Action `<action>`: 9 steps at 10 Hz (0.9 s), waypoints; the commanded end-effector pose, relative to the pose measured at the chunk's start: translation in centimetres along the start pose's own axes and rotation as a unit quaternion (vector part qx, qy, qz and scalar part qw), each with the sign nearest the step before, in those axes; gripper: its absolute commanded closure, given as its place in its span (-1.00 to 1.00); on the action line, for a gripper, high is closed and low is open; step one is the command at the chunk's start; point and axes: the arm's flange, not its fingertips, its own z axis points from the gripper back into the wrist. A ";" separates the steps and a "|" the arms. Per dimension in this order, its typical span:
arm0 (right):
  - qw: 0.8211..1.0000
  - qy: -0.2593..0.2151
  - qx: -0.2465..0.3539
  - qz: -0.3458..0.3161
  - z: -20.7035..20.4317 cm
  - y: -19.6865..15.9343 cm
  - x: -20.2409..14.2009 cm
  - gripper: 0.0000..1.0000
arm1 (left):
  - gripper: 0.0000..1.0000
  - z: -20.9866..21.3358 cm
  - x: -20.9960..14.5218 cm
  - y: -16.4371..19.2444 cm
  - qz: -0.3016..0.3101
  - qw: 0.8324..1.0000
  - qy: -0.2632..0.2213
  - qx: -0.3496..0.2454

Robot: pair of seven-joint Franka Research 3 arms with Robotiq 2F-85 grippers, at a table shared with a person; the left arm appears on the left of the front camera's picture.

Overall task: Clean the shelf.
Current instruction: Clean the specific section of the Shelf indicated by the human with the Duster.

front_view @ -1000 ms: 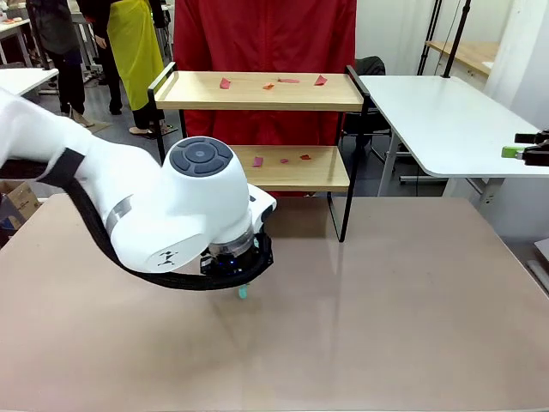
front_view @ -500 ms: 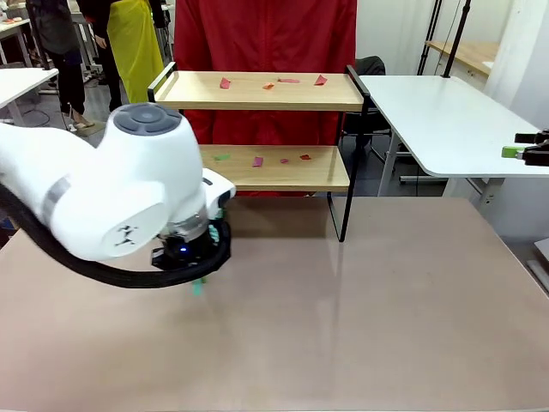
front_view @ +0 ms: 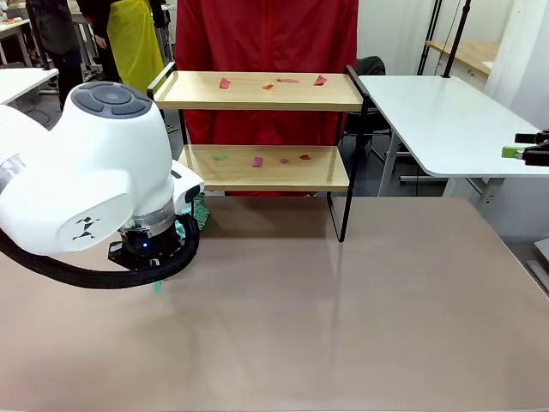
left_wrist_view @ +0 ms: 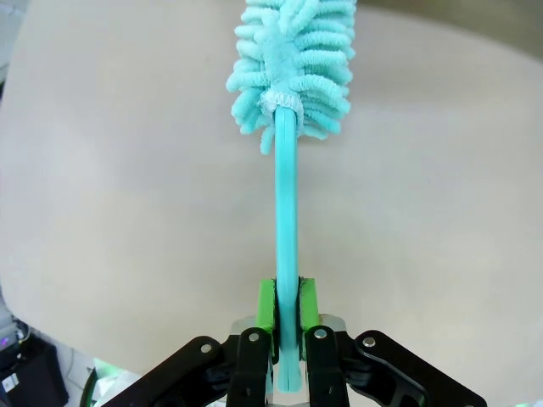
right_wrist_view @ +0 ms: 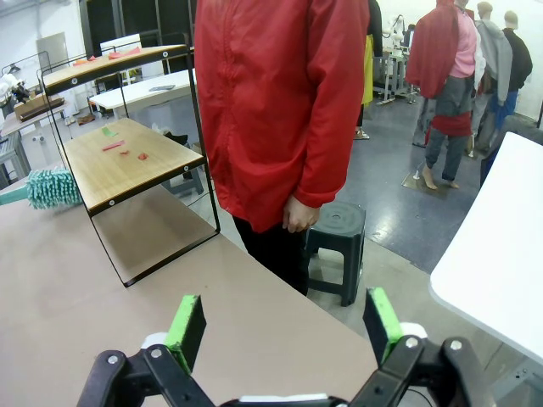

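Note:
The shelf point(front_view: 257, 90) stands at the table's far side, with red paper scraps point(front_view: 225, 83) on its top board. More red scraps and a green one point(front_view: 221, 157) lie on the lower board point(front_view: 322, 176). My left gripper point(left_wrist_view: 287, 295) is shut on the thin handle of a teal fluffy duster point(left_wrist_view: 293, 59). In the front view the duster's head point(front_view: 199, 211) pokes out behind my left arm point(front_view: 94, 180), near the shelf's left legs. My right gripper point(right_wrist_view: 284, 326) is open and holds nothing, well off to the side of the shelf point(right_wrist_view: 127, 157).
A person in a red jacket point(front_view: 266, 39) stands right behind the shelf. White tables point(front_view: 446, 120) flank the scene at the right and far left. The brown table point(front_view: 360, 318) has free room in front of the shelf. Clothed mannequins stand farther back.
My left arm has swung left and back toward the shelf's left end, carrying the duster. The duster's head now shows beside the shelf's left legs.

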 end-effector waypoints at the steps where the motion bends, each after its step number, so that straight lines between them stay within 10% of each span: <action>1: 1.000 0.006 -0.007 -0.006 -0.2 0.3 0.5 -1.00 | 0.74 -0.2 -1.5 1.0 0.022 0.999 -0.025 0.034; 6: 1.000 0.006 -0.007 -0.006 -0.2 0.3 0.5 -1.00 | 0.74 0.4 -0.6 -0.7 -0.012 1.000 -0.014 0.004; 9: 1.000 0.006 -0.007 -0.006 -0.2 0.3 0.5 -1.00 | 0.74 1.8 -2.2 -2.2 -0.068 0.993 -0.093 -0.004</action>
